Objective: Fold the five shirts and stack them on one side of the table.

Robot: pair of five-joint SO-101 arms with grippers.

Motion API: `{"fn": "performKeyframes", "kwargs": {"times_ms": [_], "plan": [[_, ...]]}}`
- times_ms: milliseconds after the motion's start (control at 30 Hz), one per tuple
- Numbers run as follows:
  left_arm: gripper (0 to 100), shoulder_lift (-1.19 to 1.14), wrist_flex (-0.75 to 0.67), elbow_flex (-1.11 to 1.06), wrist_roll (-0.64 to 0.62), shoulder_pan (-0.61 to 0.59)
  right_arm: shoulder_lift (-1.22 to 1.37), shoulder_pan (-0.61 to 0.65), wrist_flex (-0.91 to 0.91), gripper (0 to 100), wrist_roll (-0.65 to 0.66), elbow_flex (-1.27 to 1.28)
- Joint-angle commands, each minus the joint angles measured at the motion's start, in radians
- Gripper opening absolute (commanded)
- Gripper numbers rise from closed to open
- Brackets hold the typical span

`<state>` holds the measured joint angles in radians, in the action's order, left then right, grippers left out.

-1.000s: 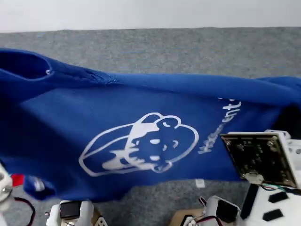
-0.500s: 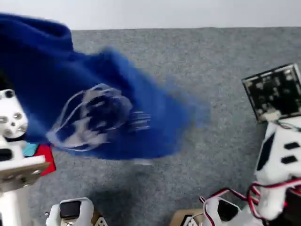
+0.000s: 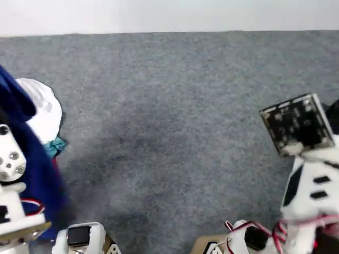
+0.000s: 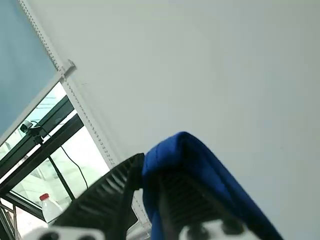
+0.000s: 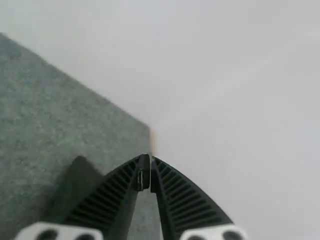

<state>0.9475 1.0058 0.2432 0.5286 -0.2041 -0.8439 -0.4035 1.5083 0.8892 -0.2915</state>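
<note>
— What sort of room is this?
— A robotics lab or office, it seems: grey felt-covered counter (image 3: 175, 106), bare white wall (image 4: 200, 60), and an exposed circuit board (image 3: 296, 126) and loose wires (image 3: 254, 233) on an arm (image 3: 312, 196).
— Anything else?
— A window (image 4: 45, 170) with a roller blind (image 4: 20, 70), and a bottle (image 4: 50, 207) beside it.

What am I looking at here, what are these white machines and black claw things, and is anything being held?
These are two small robot arms at a grey table. The high view comes from a fixed camera looking down: the left arm stands at one edge, the right arm at the other. The two other pictures come from cameras on the wrists, each looking along its own tool. The left tool points upward and is shut on a blue shirt. The right tool is shut and holds nothing. Beside the left arm lie a white shirt and some teal cloth.
</note>
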Motion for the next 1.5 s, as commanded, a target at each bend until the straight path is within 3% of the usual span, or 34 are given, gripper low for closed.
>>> {"fn": "performKeyframes", "kwargs": {"times_ms": [0, 233, 367, 567, 700, 867, 1100, 1333, 1467], "plan": [[0, -0.008, 0.017, 0.019, 0.003, 0.074, -0.021, -0.004, 0.024, 1.1, 0.005, 0.064], [0, -0.028, 0.009, -0.018, 0.008, 0.218, -0.136, -0.004, 0.038, 1.1, 0.003, 0.256], [0, -0.061, 0.037, -0.048, 0.008, 0.215, -0.220, 0.007, 0.025, 1.1, 0.009, 0.384], [0, -0.077, 0.230, -0.209, 0.009, 0.043, -0.289, 0.137, 0.030, 1.1, 0.006, 0.539], [0, -0.075, 0.242, -0.438, 0.012, -0.098, -0.289, 0.234, 0.024, 1.1, -0.021, 0.680], [0, -0.075, 0.080, -0.776, 0.101, -0.275, -0.228, 0.437, 0.021, 1.1, -0.133, 0.836], [0, -0.069, -0.250, -1.218, 0.227, -0.440, 0.033, 0.794, -0.064, 1.1, -0.336, 0.859], [0, -0.071, -0.445, -1.420, 0.293, -0.574, 0.358, 1.006, -0.165, 1.1, -0.427, 0.755], [0, -0.069, -0.485, -1.494, 0.292, -0.620, 0.555, 1.075, -0.165, 1.1, -0.460, 0.624]]}}
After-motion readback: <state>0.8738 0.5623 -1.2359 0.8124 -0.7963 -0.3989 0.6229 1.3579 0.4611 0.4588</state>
